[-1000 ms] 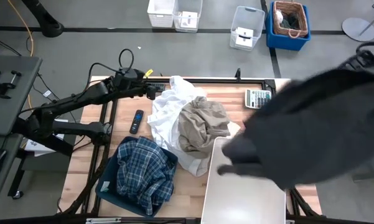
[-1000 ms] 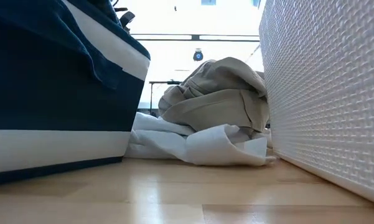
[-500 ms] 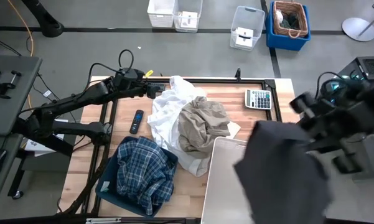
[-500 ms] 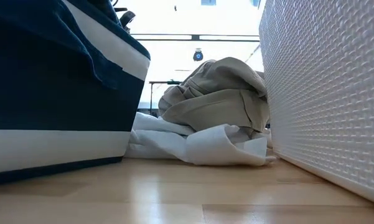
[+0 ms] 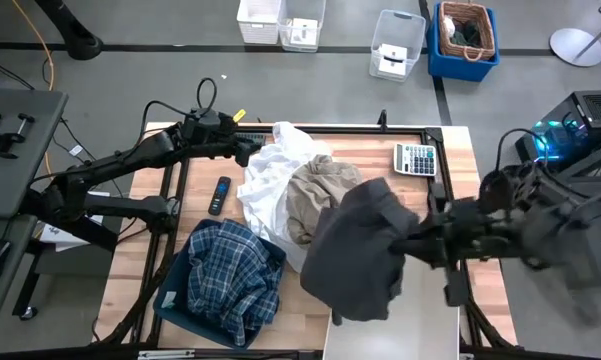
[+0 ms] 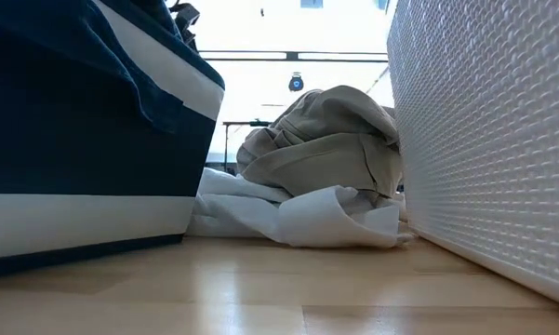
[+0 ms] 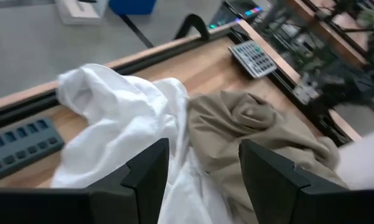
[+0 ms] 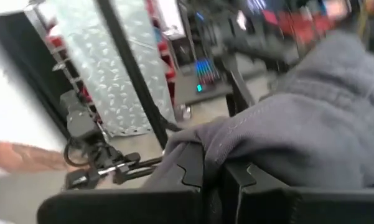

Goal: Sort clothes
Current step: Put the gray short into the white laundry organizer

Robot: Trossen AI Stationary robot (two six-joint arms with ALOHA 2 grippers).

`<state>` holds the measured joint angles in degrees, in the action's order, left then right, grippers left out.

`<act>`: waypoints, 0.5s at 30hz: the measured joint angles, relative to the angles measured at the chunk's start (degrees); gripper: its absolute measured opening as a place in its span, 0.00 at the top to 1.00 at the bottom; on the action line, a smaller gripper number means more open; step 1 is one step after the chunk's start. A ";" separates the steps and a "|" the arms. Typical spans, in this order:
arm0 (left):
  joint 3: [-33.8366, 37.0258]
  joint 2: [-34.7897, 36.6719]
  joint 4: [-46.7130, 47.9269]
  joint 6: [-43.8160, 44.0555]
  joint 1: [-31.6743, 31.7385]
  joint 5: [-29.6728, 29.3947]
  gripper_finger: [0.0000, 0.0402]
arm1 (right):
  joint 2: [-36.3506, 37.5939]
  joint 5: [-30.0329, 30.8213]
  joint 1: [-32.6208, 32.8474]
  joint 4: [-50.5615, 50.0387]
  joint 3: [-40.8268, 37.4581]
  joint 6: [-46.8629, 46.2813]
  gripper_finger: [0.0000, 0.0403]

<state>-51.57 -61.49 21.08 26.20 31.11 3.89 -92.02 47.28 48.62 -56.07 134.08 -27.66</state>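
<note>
Wooden table [image 5: 375,152] below, right gripper [image 5: 412,243] seemingly clamps dark garment [image 5: 352,252].

Calculator [image 5: 415,158] at table's far right; remote [image 5: 220,194] near left edge; keyboard [image 7: 17,141] beside rail.

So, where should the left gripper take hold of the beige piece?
From above, at the raised bunched folds on top of the beige piece. It lies heaped on the white piece, so a high pinch by the left gripper probably avoids the white cloth.
</note>
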 joint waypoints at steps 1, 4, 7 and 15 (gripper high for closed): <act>0.00 0.00 0.00 -0.16 0.00 1.03 0.54 | -0.47 0.30 0.27 -1.81 0.00 -5.49 0.99; 0.01 0.00 0.00 0.25 0.00 3.14 0.54 | -2.07 -1.00 1.41 -7.75 0.02 -21.74 0.99; 0.00 0.00 -0.28 0.54 0.00 4.26 0.54 | -3.44 -6.15 3.25 -16.00 0.02 -38.21 0.99; 0.00 0.00 -0.37 3.71 0.00 4.58 0.54 | -6.08 -34.35 8.02 -33.37 -2.56 -69.04 0.99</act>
<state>-51.57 -61.49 20.71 29.91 31.11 8.47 -98.10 12.93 56.64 -89.43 131.52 -96.70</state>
